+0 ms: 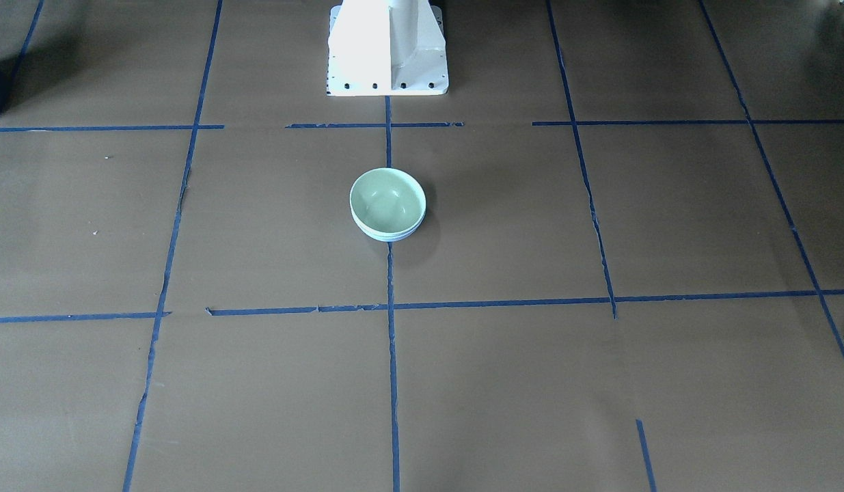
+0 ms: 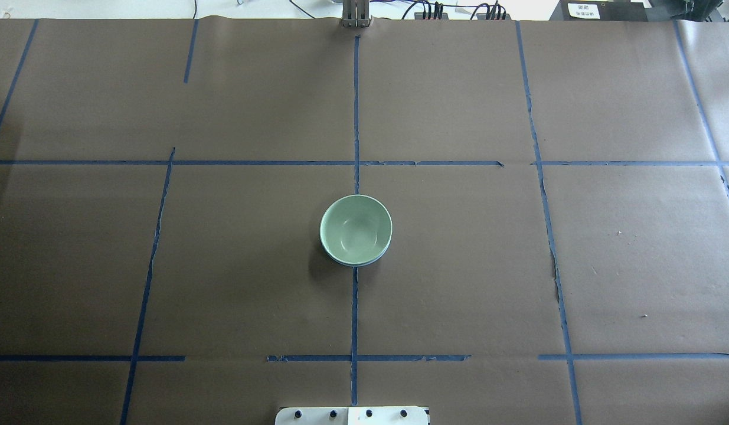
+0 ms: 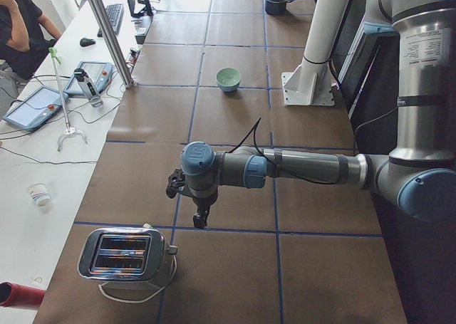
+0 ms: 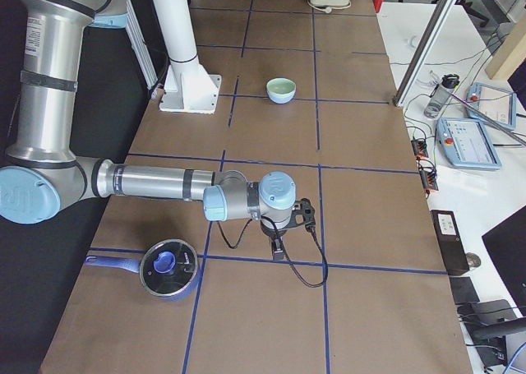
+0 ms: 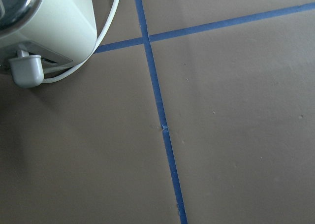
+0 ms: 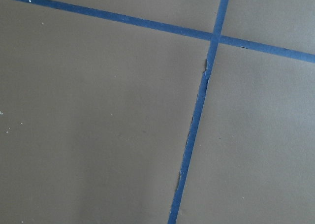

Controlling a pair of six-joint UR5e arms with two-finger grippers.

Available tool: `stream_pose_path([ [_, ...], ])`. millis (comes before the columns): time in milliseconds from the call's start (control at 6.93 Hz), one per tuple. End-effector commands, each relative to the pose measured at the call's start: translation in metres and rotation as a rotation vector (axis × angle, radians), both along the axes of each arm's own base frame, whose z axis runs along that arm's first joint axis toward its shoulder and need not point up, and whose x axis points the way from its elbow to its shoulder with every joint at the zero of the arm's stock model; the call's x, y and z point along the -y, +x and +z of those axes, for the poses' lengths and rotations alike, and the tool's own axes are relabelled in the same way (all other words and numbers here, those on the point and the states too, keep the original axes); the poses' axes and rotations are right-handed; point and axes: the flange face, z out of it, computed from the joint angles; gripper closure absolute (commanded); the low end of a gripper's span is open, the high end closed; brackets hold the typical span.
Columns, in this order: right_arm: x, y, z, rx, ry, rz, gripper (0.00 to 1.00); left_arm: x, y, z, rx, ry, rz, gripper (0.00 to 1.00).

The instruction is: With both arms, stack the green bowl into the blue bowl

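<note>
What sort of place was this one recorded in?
Most likely a robotics lab work cell rather than a home: the table is papered brown and gridded with blue tape, a teach pendant lies on the side bench, and a toaster and a lidded pot sit on the table like props.

I can't read any text on my feeds. The left arm carries a printed label on its upright segment, and the right arm has a similar sticker; both are too small to read. A white tag on a black box is blurred
</note>
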Motion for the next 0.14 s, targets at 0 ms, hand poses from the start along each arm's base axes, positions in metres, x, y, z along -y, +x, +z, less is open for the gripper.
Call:
stream_pose_path([
  [0,0.0008,0.0029,-0.0006,-0.015,0.004,0.006,0.00,0.0008,-0.0006,-0.0032,0.020,0.011,0.003,0.00],
])
